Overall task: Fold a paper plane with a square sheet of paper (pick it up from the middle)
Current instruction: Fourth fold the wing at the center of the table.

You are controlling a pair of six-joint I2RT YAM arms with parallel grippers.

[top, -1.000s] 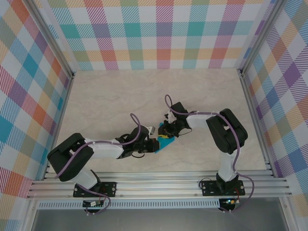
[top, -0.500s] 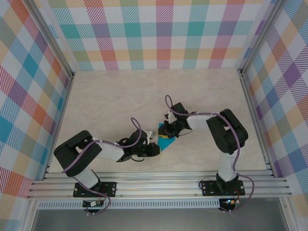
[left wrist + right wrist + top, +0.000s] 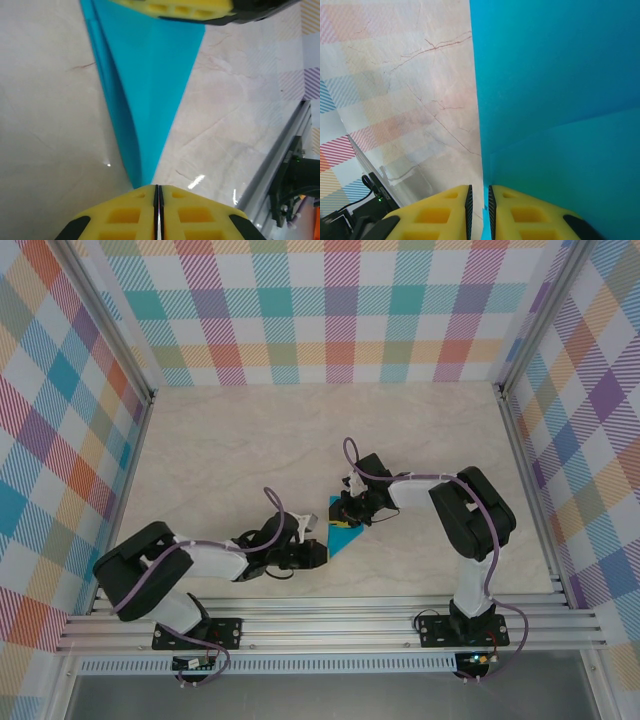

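1. Presently, the paper plane (image 3: 343,536) is found lying on the table (image 3: 230,450), near the front middle, between the two claws.
2. It is seen from above as a slim teal-blue wedge. The wide end is turned toward the right claw (image 3: 347,517), and the sharp tip toward the left claw (image 3: 317,552).
3. In the left wrist view, the paper plane (image 3: 150,85) is shown with a crease running along its length, and layered edges are seen along its left side.
4. The fingers of the left claw (image 3: 156,188) are pressed together, with only a hairline seam left between the yellow pads. The sharp tip is met right at the fingertips. Whether it is nipped there cannot be told.
5. At the wide end, one yellow finger (image 3: 170,7) of the right claw is seen over the paper.
6. In the right wrist view, the right claw (image 3: 479,189) is shown almost closed, with a thin slit between its pads. The slit is lined up with the straight left edge of the paper plane (image 3: 555,80). Whether paper is clamped in it cannot be told.
7. A fold line is seen slanting across the paper, just ahead of the right-hand pad.
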